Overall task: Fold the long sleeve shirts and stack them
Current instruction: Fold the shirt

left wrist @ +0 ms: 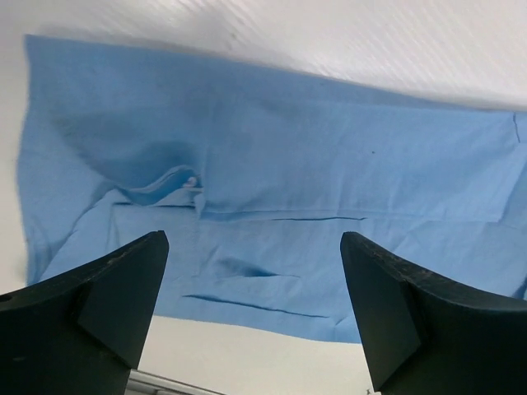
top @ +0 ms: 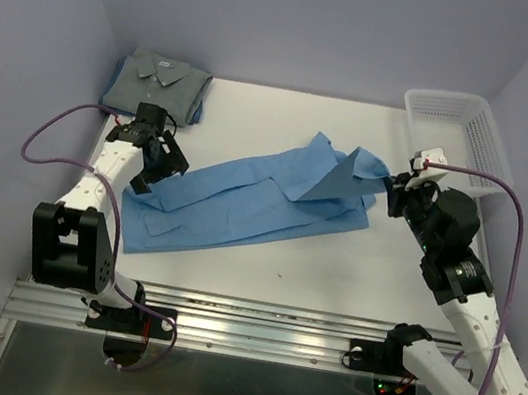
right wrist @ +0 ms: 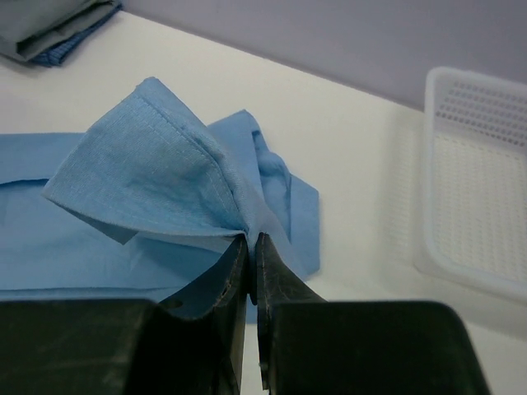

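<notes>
On the right side, your right gripper [right wrist: 253, 240] pinches a corner of the light blue shirt [top: 254, 196], mid-fold. Your left gripper [left wrist: 254, 247] is spread wide and empty. Next, you probably lay that corner across, flat.

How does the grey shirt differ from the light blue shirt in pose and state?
The grey shirt is folded into a compact rectangle at the far left corner; the light blue shirt lies stretched long across the middle. No gripper touches the grey shirt; the right gripper pinches and lifts one end of the light blue shirt. The light blue shirt rests on the white table, the grey one on a folded dark blue garment.
</notes>
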### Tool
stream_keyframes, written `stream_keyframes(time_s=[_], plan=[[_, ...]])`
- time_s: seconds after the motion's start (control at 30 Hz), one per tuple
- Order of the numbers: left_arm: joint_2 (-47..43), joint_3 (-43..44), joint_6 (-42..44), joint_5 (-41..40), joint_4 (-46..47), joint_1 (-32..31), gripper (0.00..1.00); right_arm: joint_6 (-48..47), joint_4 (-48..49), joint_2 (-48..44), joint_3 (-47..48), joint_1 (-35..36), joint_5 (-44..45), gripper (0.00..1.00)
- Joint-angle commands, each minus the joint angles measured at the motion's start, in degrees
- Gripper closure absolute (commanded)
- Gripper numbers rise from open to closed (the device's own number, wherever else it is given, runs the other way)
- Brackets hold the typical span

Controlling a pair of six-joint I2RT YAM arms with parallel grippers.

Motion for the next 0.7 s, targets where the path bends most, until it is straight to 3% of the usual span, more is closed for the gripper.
stream_keyframes(time_s=[0.0, 0.1, 0.17, 0.27, 0.37, 0.43, 0.53, 0.67], plan=[[2.6, -2.6, 2.3, 9.0, 8.4, 0.0, 0.01, -1.8, 9.3, 4.3, 2.6, 0.0, -12.3, 0.99], [6.4, -2.8, 1.0, 9.4, 9.8, 0.1, 0.01, 2.1, 3.6, 4.9, 3.3, 0.0, -9.5, 0.99], [7.3, -3.4, 0.7, 7.5, 9.6, 0.1, 0.01, 11.7, -3.5, 3.4, 3.5, 0.0, -2.4, 0.99], [8.7, -4.3, 0.7, 7.0, 10.1, 0.6, 0.01, 16.6, -11.2, -2.0, 1.8, 0.0, -9.5, 0.99], [9.6, -6.4, 0.4, 6.3, 9.5, 1.1, 0.01, 25.2, -13.2, -7.1, -1.9, 0.0, -27.3, 0.99], [9.7, -7.1, 0.4, 3.6, 9.4, 1.5, 0.01, 30.0, -15.1, -8.6, -2.8, 0.0, -29.4, 0.99], [10.0, -6.5, 1.6, 2.4, 8.8, 3.9, 0.01, 34.7, -27.2, -9.9, 0.0, 0.0, -25.7, 0.99], [11.2, -5.6, 2.2, 4.7, 9.3, 4.1, 0.01, 32.1, -33.1, -10.1, 1.1, 0.0, -18.2, 0.99]])
